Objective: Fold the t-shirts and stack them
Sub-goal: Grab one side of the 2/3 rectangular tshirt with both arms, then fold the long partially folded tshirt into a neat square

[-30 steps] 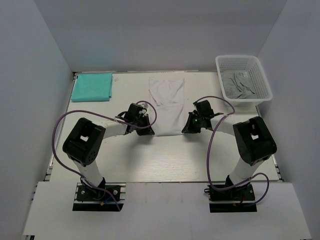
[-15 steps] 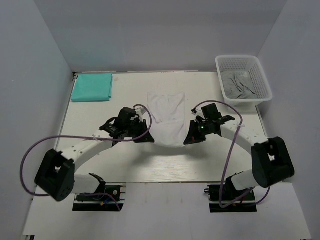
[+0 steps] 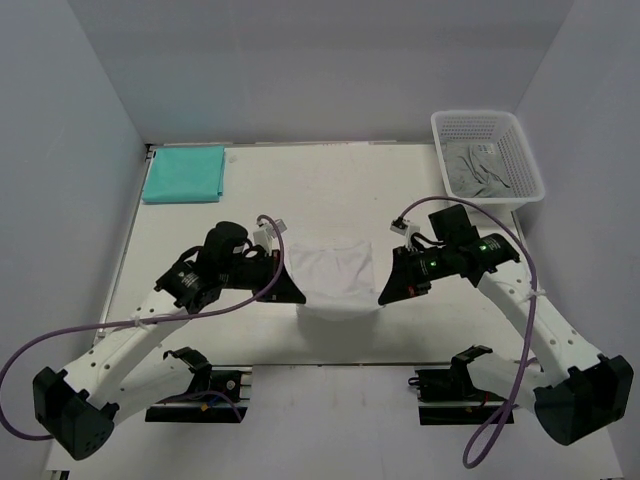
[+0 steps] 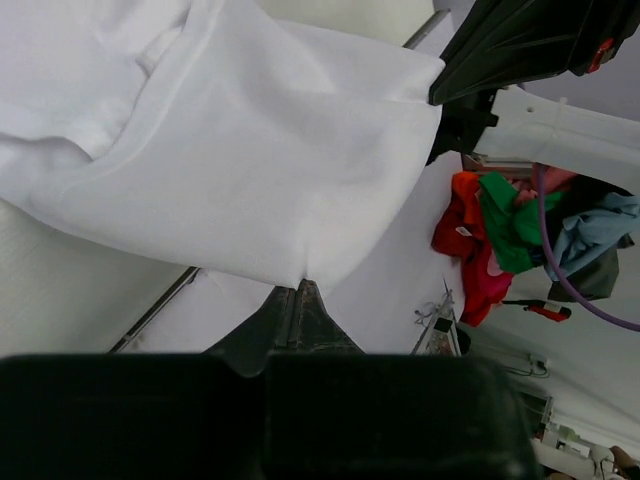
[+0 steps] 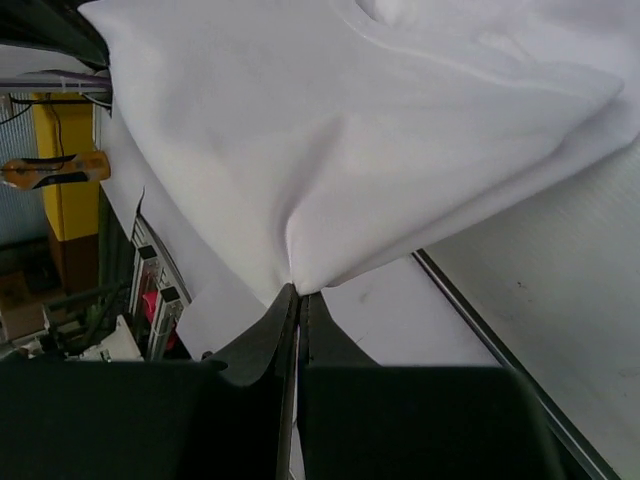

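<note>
The white t-shirt (image 3: pixel 335 278) hangs lifted between both grippers above the table's near middle. My left gripper (image 3: pixel 291 291) is shut on its left edge; in the left wrist view the cloth (image 4: pixel 230 160) runs into the closed jaws (image 4: pixel 300 290). My right gripper (image 3: pixel 388 292) is shut on its right edge; in the right wrist view the cloth (image 5: pixel 370 130) is pinched at the closed jaws (image 5: pixel 297 292). The teal t-shirt (image 3: pixel 184 173) lies folded flat at the far left corner of the table.
A white mesh basket (image 3: pixel 487 155) with grey cloth (image 3: pixel 475 172) in it stands at the far right. The table's near edge (image 3: pixel 330 365) lies just below the hanging shirt. Purple cables loop from both arms.
Both grippers have pulled the white t-shirt off the table toward the near edge and raised it. The shirt has gone from lying long and flat to hanging spread out between them.
</note>
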`<action>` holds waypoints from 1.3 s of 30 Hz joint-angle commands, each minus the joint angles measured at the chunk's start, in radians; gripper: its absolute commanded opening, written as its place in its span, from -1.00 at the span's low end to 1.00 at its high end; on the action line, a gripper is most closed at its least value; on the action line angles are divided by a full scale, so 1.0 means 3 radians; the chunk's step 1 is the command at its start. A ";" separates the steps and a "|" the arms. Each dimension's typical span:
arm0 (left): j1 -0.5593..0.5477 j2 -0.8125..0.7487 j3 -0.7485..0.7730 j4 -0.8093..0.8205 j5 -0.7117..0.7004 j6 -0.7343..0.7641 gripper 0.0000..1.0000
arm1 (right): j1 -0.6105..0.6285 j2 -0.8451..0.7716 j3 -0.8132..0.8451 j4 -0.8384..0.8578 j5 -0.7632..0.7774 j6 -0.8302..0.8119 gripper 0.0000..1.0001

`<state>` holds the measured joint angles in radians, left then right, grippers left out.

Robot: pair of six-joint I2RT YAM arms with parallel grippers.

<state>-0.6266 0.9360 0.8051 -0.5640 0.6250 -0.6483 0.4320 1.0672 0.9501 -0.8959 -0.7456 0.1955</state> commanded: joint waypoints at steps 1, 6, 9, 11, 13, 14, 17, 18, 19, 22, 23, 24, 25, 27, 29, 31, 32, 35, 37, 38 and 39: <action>-0.0008 -0.0108 0.0170 -0.0114 0.0131 -0.0017 -1.00 | -0.0018 -0.0075 0.0213 -0.0276 -0.0199 -0.0105 -1.00; -0.0008 -0.0108 0.0317 -0.0226 -0.0124 0.0044 -1.00 | -0.0029 0.0068 0.0320 -0.0250 -0.0153 -0.0110 -1.00; 0.0023 -0.0063 0.0348 -0.0196 -0.0329 0.0080 -1.00 | -0.0039 0.0134 0.0417 -0.0046 -0.0056 -0.0064 -1.00; 0.0058 0.0045 0.0348 -0.0150 -0.0371 0.0080 -1.00 | -0.0075 0.0241 0.0479 0.0087 0.0005 -0.0013 -1.00; 0.0059 0.0076 0.0348 -0.0058 -0.0564 0.0050 -1.00 | -0.0090 0.0308 0.0499 0.0249 0.0097 0.0038 -1.00; 0.0059 0.0122 0.0318 0.0023 -0.0651 0.0049 -1.00 | -0.0105 0.0344 0.0489 0.0403 0.0097 0.0089 -1.00; 0.0089 0.0213 0.0318 0.0345 -0.0922 0.0013 -1.00 | -0.0156 0.0461 0.0479 0.0694 0.0179 0.0191 -1.00; 0.0089 0.0255 0.0318 0.0432 -0.0968 0.0013 -1.00 | -0.0187 0.0507 0.0529 0.0761 0.0205 0.0207 -1.00; 0.0089 0.0346 0.0318 0.0489 -0.1014 0.0013 -1.00 | -0.0192 0.0609 0.0545 0.0792 0.0235 0.0223 -1.00; 0.0120 0.0571 0.0287 0.0663 -0.1234 0.0013 -1.00 | -0.0228 0.0773 0.0586 0.1027 0.0225 0.0309 -1.00; 0.0120 0.0633 0.0287 0.0663 -0.1295 0.0013 -1.00 | -0.0254 0.0809 0.0596 0.1079 0.0215 0.0335 -1.00; 0.0120 0.0684 0.0287 0.0744 -0.1362 0.0013 -1.00 | -0.0279 0.0890 0.0596 0.1201 0.0205 0.0345 -1.00; 0.0160 0.0730 0.0287 0.0785 -0.1428 -0.0083 -1.00 | -0.0289 0.0937 0.0642 0.1232 0.0205 0.0386 -1.00; 0.0196 0.0842 0.0247 0.0943 -0.1557 -0.0134 -1.00 | -0.0325 0.1131 0.0683 0.1304 0.0205 0.0402 -1.00; 0.0278 0.0914 0.0210 0.0980 -0.1628 -0.0201 -1.00 | -0.0376 0.1335 0.0780 0.1335 0.0200 0.0448 -1.00; 0.0329 0.1031 0.0246 0.1021 -0.1669 -0.0237 -1.00 | -0.0412 0.1418 0.0836 0.1396 0.0179 0.0493 -1.00; 0.0380 0.1068 0.0246 0.1067 -0.1669 -0.0237 -1.00 | -0.0433 0.1494 0.0847 0.1411 0.0179 0.0524 -1.00; 0.0488 0.1266 0.0277 0.1103 -0.1634 -0.0319 -1.00 | -0.0504 0.1719 0.0918 0.1457 0.0087 0.0601 -1.00; 0.0539 0.1389 0.0308 0.1144 -0.1461 -0.0319 -1.00 | -0.0540 0.1852 0.0934 0.1559 0.0082 0.0657 -1.00; 0.0585 0.1456 0.0348 0.1189 -0.1424 -0.0319 -1.00 | -0.0550 0.1878 0.0939 0.1600 0.0062 0.0683 -1.00; 0.0585 0.1578 0.0379 0.1230 -0.1394 -0.0319 -1.00 | -0.0571 0.1974 0.0944 0.1666 0.0057 0.0703 -1.00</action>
<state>-0.4721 1.3685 0.8783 -0.2428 0.1802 -0.7315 0.2790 1.6310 1.1904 -0.4671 -0.7002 0.3717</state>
